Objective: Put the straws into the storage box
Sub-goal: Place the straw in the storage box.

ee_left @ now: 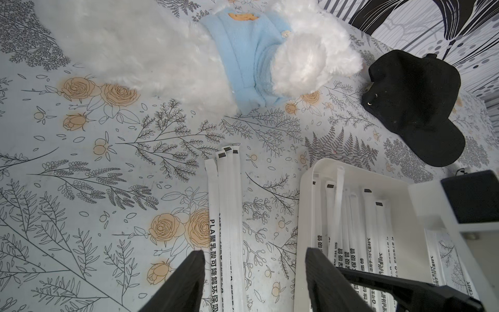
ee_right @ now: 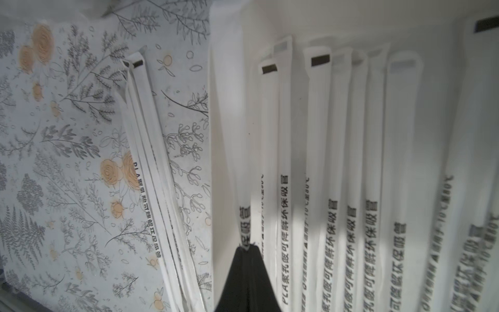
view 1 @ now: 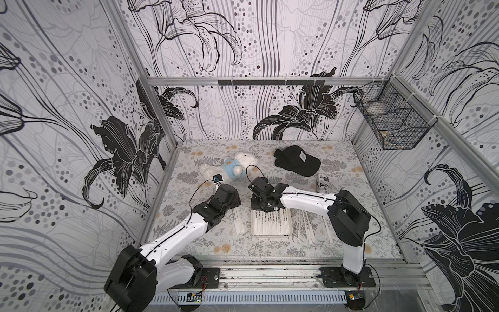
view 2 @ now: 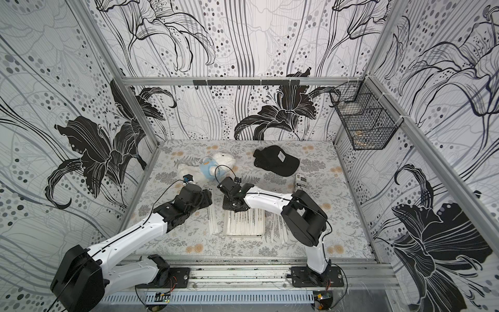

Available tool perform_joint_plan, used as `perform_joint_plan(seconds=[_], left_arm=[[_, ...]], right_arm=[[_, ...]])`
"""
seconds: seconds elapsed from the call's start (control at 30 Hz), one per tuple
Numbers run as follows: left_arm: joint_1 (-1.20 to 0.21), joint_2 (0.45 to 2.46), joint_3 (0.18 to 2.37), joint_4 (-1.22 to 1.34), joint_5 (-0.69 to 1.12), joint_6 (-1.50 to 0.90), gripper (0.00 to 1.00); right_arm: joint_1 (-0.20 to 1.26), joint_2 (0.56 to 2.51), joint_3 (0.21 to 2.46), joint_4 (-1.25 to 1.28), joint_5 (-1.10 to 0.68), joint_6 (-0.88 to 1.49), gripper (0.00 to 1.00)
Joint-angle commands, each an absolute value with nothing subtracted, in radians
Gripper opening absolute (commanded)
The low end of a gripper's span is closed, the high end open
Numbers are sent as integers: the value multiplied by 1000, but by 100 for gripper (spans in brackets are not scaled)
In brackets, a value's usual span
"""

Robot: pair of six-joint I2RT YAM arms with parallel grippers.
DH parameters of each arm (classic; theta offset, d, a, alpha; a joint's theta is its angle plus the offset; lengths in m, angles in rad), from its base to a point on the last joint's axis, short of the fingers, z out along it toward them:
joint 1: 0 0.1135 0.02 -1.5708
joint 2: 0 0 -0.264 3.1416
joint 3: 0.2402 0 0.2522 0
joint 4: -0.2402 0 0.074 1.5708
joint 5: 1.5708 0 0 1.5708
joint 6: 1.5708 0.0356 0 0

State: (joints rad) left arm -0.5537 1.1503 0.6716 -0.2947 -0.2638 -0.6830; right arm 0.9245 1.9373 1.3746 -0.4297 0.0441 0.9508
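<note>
The left gripper (ee_left: pixel 253 251) is hovering with its jaws standing wide over a small bunch of straws (ee_left: pixel 226 202). These are lying on the desk (view 1: pixel 205 243) at the box's (view 1: pixel 270 234) nine o'clock, just beside its wall but apart from it. Inside the box, many straws are already lying lengthwise, side by side. The right gripper (ee_right: pixel 247 250) is hanging over the box's nine o'clock side, pinched shut. It appears to be holding one straw by its printed stretch, just inside that wall. More loose ones (view 1: pixel 310 224) are waiting on the desk at the box's three o'clock, partly under the right arm.

The loading is well under way, with both outer piles still to go. Next, the right jaws are probably going to need to part so the held straw drops flat among the others. The left gripper seems to be sitting with one finger above the box rim, so it likely needs shifting toward nine o'clock before coming down around the bunch.
</note>
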Motion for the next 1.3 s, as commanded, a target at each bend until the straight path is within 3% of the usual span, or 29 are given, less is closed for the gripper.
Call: perform_joint_plan(seconds=[0.0,0.5,0.97,1.07,1.27], left_arm=[[-546,1145,655,-275,-248,-675,64],[-546,1149,647,-259,-228,-681,64],[-538,1139,639,-292,-238,-698,63],[-493,1138,615,-296,-193,-712,60],[-384,1129,552,-244,-40,-721,43]], right_arm=[[929,1963,1397,-411,8,964,3],[929,2049,1439,-457,3,916,5],[928,1976,1449,-475,2,910,21],[928,1940,1453,-491,0,897,31],[890,1766,1358,-515,39,788,32]])
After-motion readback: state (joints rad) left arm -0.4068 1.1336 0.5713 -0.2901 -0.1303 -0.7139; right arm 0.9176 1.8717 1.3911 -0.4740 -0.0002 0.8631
